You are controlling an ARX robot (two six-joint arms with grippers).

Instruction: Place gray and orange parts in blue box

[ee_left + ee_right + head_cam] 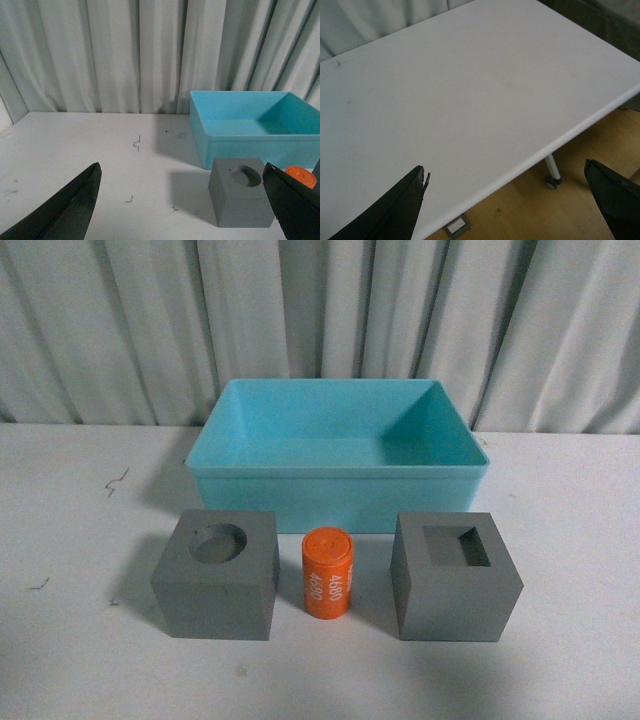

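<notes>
Round-recess gray cube (216,575), orange 4680 cylinder (328,575) and square-recess gray cube (455,580) line the bench (80,540) just before the blue box (340,498), seemingly staged for short lifts. Left fingers (70,210) and right fingers (385,212) are spread apart, empty.

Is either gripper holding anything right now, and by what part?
Nothing is held. The left gripper and right gripper are both open and empty.

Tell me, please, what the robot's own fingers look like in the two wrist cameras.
The left fingers are matte black, smooth-sided blades that taper to blunt tips, with no markings or cables showing on them. The right fingers have the same black, tapering shape, though one has a small ragged nick at its tip.
</notes>
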